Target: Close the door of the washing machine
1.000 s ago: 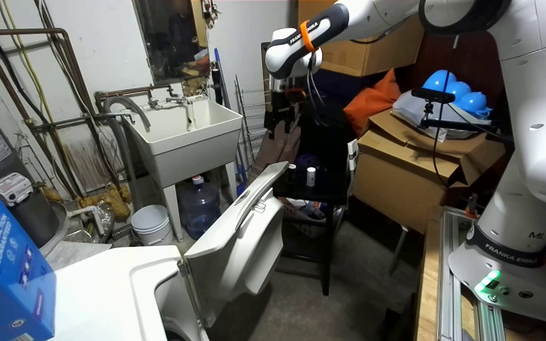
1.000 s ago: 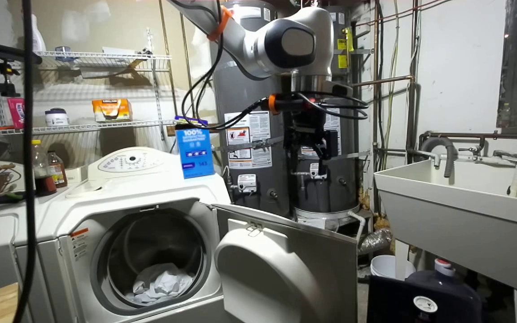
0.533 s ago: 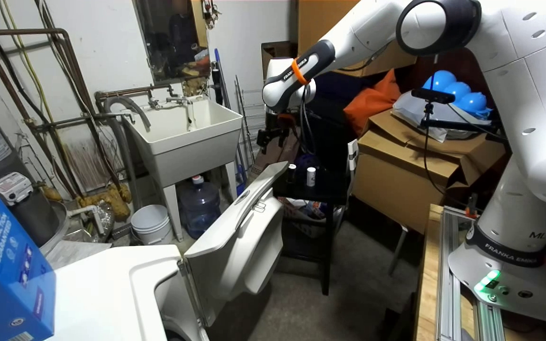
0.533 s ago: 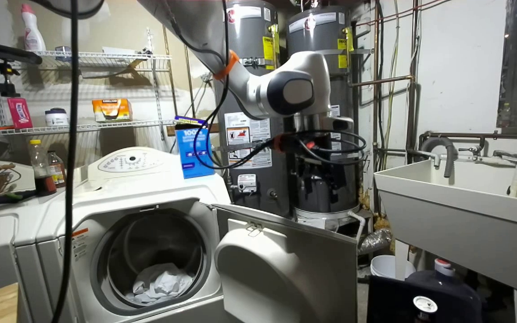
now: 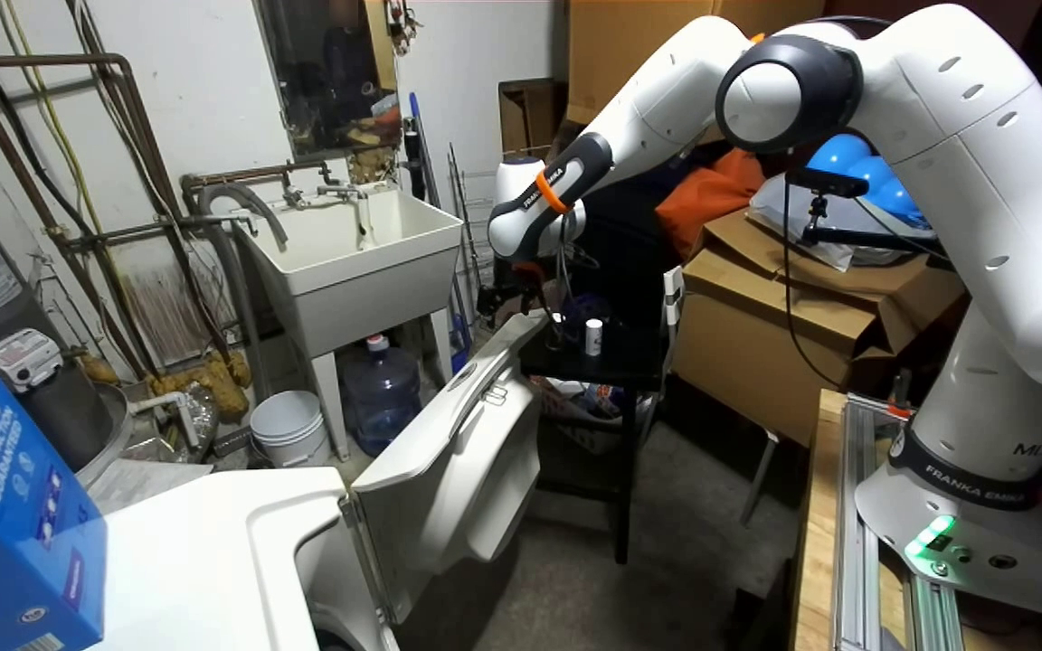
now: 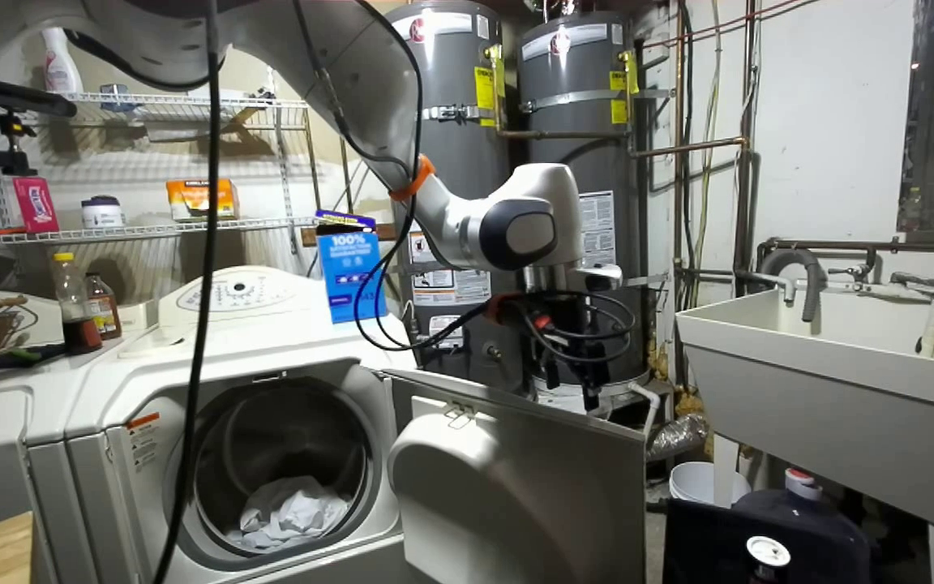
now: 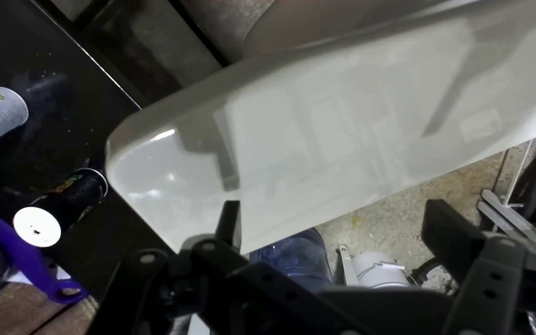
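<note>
The broad white-grey, round-cornered door [image 6: 589,487] stands swung out from the boxy white washing machine [image 6: 248,345]; the black two-fingered gripper [image 7: 333,216] hangs just beside the door's upper edge, near the free end and on the side of the outer face. In the wrist view the door's surface is smooth and glossy, marked by pale reflections and angular grey shadows; in an exterior view its inner face bears a raised, rounded panel [image 6: 467,478]. Within the machine's circular front opening, a dark drum [image 6: 272,430] contains crumpled white cloth [image 6: 297,507]. The gripper's fingers [image 7: 449,235] stand wide apart, with the pale, mottled floor [image 7: 379,218] and a translucent blue plastic bottle [image 7: 296,258] visible through the gap. Contact between the gripper and the door cannot be determined.
</note>
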Robot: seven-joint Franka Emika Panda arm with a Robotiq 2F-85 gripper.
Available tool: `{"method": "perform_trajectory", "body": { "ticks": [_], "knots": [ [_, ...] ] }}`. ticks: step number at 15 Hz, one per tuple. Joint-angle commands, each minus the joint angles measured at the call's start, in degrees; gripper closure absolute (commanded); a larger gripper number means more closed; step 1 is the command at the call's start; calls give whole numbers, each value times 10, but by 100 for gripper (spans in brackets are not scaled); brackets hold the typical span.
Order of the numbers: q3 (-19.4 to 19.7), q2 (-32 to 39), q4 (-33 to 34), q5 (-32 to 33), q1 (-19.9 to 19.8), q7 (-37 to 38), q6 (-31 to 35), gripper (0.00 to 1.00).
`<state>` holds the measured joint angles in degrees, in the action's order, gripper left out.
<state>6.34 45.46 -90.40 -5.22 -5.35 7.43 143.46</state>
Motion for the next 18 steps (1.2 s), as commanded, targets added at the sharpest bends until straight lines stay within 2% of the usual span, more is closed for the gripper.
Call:
{"method": "perform_trajectory", "body": {
  "ticks": [1,5,8,12,15,18],
  "knots": [
    [9,5,4,8,23,51,-28,0],
    [-10,-25,-29,11,41,38,-115,0],
    [-48,-51,-65,-3,41,-8,-179,0],
    [-90,-71,-82,-17,34,-65,-270,0],
    [-85,-123,-113,-22,29,-61,-258,0],
    [-54,-164,-132,-7,30,-15,-234,0]
  ]
}}
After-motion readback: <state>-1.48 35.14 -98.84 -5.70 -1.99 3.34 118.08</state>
